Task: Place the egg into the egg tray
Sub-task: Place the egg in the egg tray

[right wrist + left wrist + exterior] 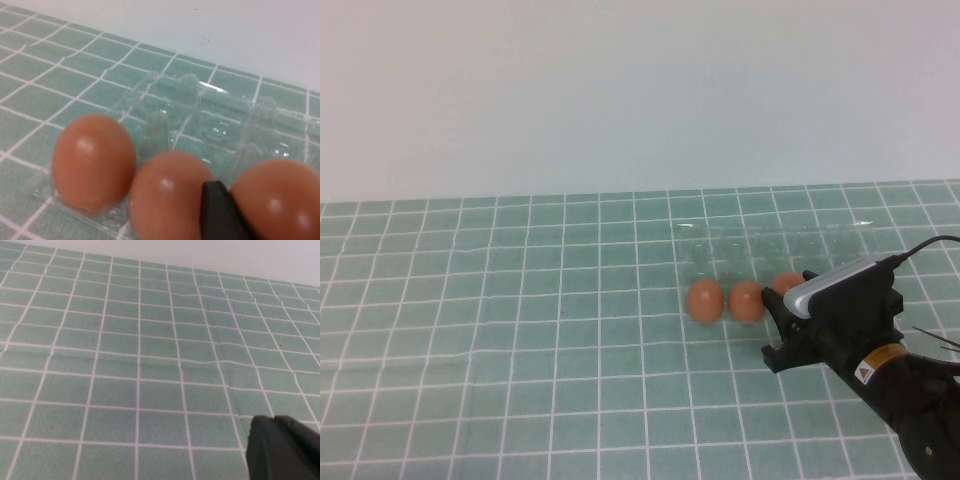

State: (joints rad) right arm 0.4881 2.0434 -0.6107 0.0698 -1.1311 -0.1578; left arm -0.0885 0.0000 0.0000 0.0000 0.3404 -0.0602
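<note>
Three orange-brown eggs line the near row of the clear egg tray (820,240). The left egg (704,300) and the middle egg (747,301) sit in cups. My right gripper (790,300) is open around the right egg (785,284), which stands slightly higher than the other two. In the right wrist view one black finger (216,210) is wedged between the middle egg (167,197) and the right egg (280,200); the other finger is out of frame. The tray's (170,100) far cups are empty. My left gripper (282,450) hangs over bare cloth, away from the eggs.
A green checked cloth (520,330) covers the table, with a plain pale wall behind it. The right arm's cable (920,245) loops out to the right of the tray.
</note>
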